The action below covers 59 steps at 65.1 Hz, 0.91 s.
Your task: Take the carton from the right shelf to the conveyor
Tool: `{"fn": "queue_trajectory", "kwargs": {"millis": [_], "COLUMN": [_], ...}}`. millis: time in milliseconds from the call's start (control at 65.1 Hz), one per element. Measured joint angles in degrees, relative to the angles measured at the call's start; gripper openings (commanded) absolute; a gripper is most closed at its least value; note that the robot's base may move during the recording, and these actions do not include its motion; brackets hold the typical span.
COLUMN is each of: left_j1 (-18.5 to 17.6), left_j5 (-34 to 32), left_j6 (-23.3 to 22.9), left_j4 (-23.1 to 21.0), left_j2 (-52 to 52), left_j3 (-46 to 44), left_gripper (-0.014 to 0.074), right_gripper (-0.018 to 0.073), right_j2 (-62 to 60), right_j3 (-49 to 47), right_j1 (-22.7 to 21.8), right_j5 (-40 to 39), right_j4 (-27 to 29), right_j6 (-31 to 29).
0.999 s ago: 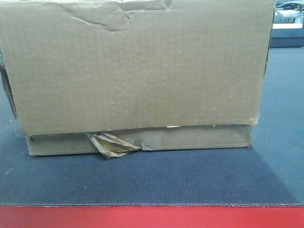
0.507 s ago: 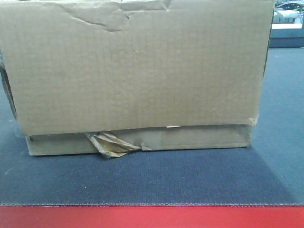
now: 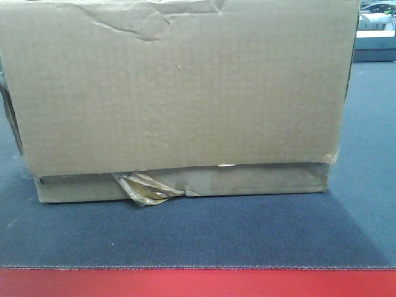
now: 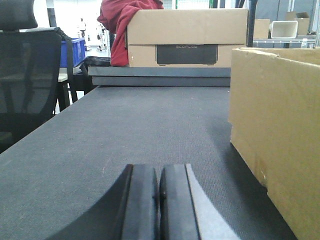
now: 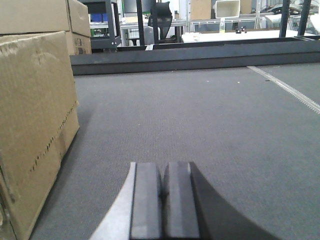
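The carton (image 3: 179,93) is a large brown corrugated box with a ragged wad of yellowish tape (image 3: 145,189) at its lower front. It sits on the dark blue-grey conveyor (image 3: 198,235), just behind the red edge strip (image 3: 198,283). In the left wrist view the carton (image 4: 277,130) stands to the right of my left gripper (image 4: 159,172), which is shut and empty, low over the belt (image 4: 125,130). In the right wrist view the carton (image 5: 30,125) stands to the left of my right gripper (image 5: 163,170), also shut and empty. The right shelf is out of view.
Beyond the belt's far end in the left wrist view sit another cardboard box (image 4: 187,37) with a red cloth (image 4: 120,20), a blue bin (image 4: 72,50) and a black office chair (image 4: 27,70). The right wrist view shows stacked boxes (image 5: 45,20) and a dark end rail (image 5: 200,57).
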Motion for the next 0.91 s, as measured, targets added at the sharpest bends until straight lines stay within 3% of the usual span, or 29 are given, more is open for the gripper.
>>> {"fn": "queue_trajectory", "kwargs": {"millis": [906], "left_j1": [0.0], "left_j5": [0.0], "left_j6": [0.0], "left_j4": [0.0], "left_j2": [0.0], "left_j3": [0.0], "left_gripper": [0.0014], "right_gripper": [-0.0078], "right_j2": [-0.03], "right_j3": [-0.02], "right_j1": [0.0], "right_j5": [-0.67], "right_j4": [0.1], "right_j6": [-0.21]}}
